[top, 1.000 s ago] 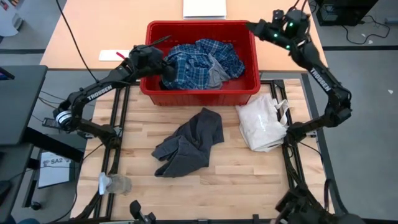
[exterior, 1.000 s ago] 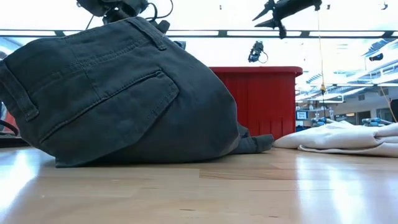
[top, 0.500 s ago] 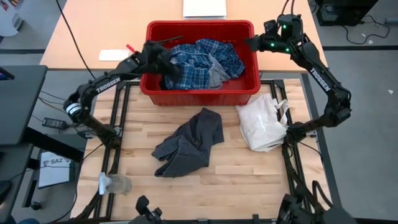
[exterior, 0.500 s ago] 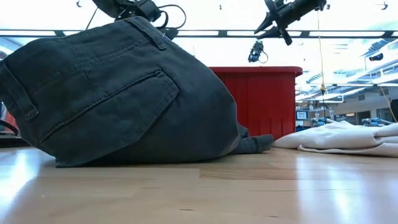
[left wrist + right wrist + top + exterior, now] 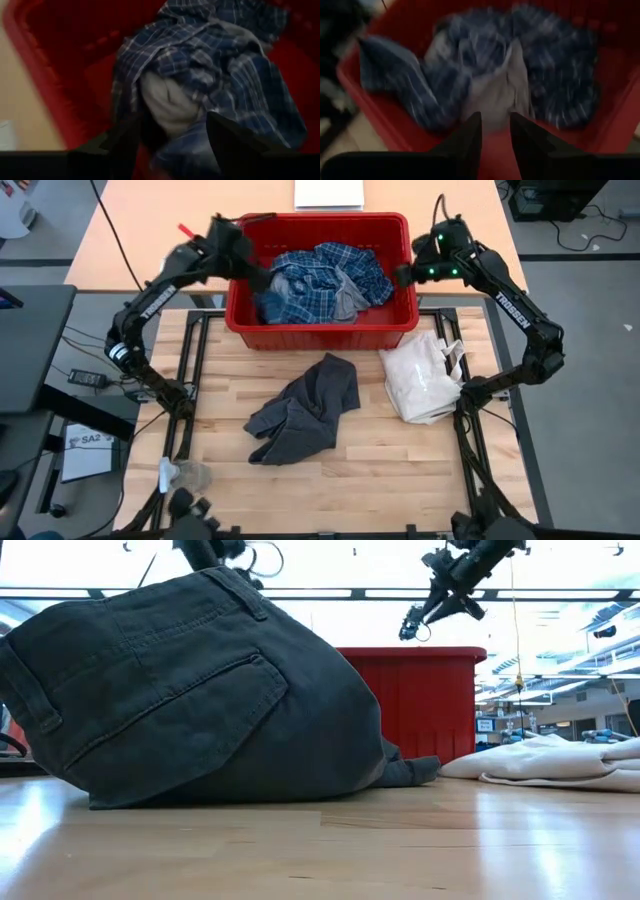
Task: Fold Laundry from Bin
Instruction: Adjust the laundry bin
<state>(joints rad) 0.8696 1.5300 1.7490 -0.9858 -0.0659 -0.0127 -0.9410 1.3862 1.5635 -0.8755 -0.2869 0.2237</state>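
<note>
Wood is the surface I work on – a pale butcher-block table (image 5: pixel 390 470) on a black frame, and behind it stands a second, tan table (image 5: pixel 190 220) with a white flat thing (image 5: pixel 328 193) at its far edge. From table height I see a bright hall with long ceiling lights beyond. On both my arms I can read the white word TROSSEN.

The bin (image 5: pixel 320 330) sits at the far edge of the wooden table, its long axis going from left to right. Inside it lies the plaid shirt (image 5: pixel 315 280), crumpled, with a light grey piece (image 5: pixel 347 295) tucked in its folds. The dark grey trousers (image 5: pixel 305 410) lie on the wood in front of the bin, near the middle, bunched, stretching diagonally from the near left to the far right. Beside them, to the right, rests a white fabric bag (image 5: pixel 425 385).

My left gripper (image 5: pixel 172 145) hangs over the left end of the bin, fingers apart and holding nothing – the shirt is just below them. My right gripper (image 5: pixel 495 132) hovers over the right end of the bin, fingers set narrow with a small gap, and empty.
</note>
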